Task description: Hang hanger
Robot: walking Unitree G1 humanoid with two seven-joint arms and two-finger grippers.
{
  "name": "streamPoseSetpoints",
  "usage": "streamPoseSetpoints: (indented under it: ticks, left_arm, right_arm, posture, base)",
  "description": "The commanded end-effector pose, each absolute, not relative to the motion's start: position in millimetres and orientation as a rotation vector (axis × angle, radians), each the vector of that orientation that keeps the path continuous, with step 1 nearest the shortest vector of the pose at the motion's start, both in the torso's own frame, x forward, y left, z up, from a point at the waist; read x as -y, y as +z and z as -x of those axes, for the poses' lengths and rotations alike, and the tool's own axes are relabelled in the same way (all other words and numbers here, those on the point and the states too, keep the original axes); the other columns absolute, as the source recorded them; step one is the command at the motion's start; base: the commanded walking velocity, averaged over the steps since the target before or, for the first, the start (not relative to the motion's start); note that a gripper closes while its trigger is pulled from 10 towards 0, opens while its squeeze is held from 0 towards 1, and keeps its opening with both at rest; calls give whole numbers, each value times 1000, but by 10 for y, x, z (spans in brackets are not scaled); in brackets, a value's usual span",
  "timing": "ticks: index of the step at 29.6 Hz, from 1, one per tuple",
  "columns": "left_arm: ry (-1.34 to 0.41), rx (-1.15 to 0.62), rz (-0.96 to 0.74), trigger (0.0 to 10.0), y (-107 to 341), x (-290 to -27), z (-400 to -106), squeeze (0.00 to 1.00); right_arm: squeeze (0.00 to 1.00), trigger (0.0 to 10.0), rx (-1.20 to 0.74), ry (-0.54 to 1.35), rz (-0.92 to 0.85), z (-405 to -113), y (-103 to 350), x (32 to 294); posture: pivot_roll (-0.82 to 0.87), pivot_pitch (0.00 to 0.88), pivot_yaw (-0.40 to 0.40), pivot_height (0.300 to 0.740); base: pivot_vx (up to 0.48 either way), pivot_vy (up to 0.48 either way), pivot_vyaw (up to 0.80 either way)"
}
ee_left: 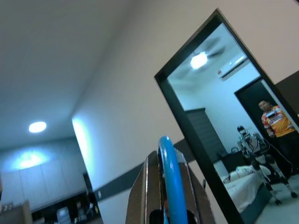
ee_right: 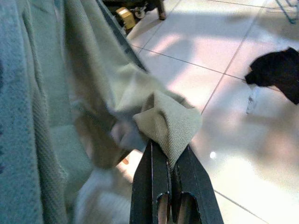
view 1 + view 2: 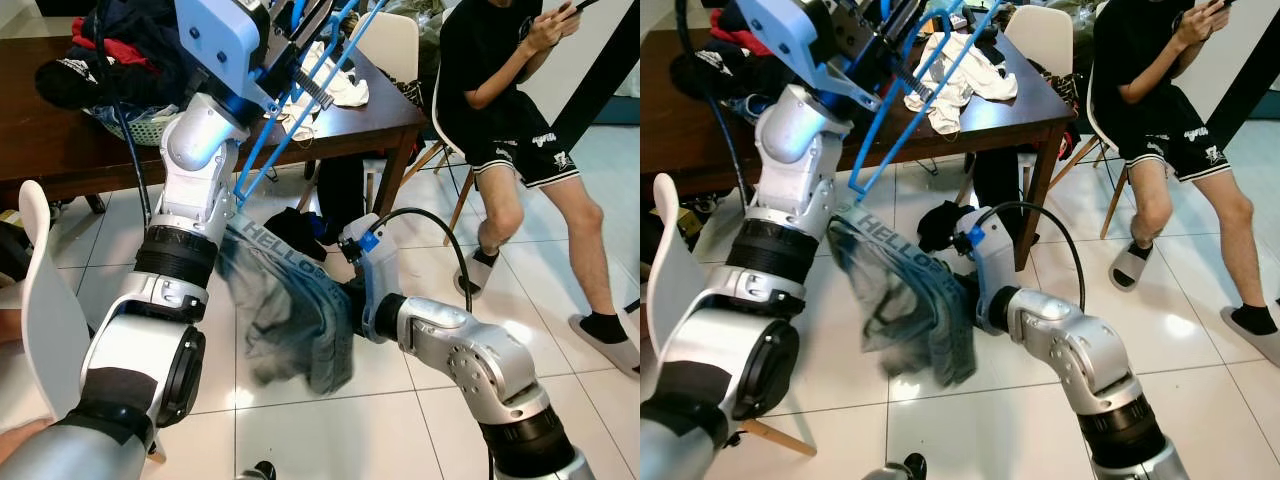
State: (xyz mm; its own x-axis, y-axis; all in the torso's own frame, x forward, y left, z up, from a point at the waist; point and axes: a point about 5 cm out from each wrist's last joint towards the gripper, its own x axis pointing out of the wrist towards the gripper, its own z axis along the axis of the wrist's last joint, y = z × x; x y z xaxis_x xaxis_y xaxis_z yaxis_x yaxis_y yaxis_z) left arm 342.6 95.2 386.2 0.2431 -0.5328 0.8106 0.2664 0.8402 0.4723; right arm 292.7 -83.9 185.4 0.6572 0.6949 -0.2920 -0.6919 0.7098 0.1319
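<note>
A blue plastic hanger (image 3: 290, 110) is held high over the floor, its hook pinched in my left gripper (image 1: 166, 186), which is shut on it. From the hanger's lower end hangs a grey-blue garment (image 3: 290, 320) with "HELLO" printed on its band. My right gripper (image 2: 170, 163) reaches in low from the right and is shut on a fold of that fabric (image 2: 168, 121). In the eye views its fingertips are buried in the cloth near the garment's right edge.
A dark wooden table (image 3: 60, 140) stands behind, carrying a basket of clothes (image 3: 120, 60) and a white cloth (image 3: 335, 85). A person (image 3: 510, 90) sits on a chair to the right. A white chair (image 3: 45, 310) is close on my left. Black cloth (image 3: 295, 230) lies on the tiled floor.
</note>
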Motion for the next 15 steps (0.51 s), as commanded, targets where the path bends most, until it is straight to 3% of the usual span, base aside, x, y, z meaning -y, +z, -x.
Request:
streamPoseSetpoints:
  ticks: [1,11,13,15]
  left_arm:
    - [-547,1252,-327,10000,3917,-907,-3399,0]
    - [-418,1231,-346,10000,3856,-1088,-3481,0]
    - [-407,1233,-282,10000,3854,-1148,-3489,0]
    - [-407,1235,-219,10000,3871,-1175,-3485,0]
  right_arm:
    - [0,10000,-329,829,-59,-2875,1890,887]
    - [0,10000,-367,907,2,-2757,1829,947]
    - [0,10000,-365,892,11,-2770,1827,956]
    - [0,10000,-346,877,17,-2791,1839,956]
  posture:
    - [19,98,-27,740]
    - [21,102,-22,740]
    - [20,103,-22,740]
    - [22,103,-22,740]
  base:
    - [0,0,-800]
    - [0,0,-799]
    - [0,0,-750]
    - [0,0,0]
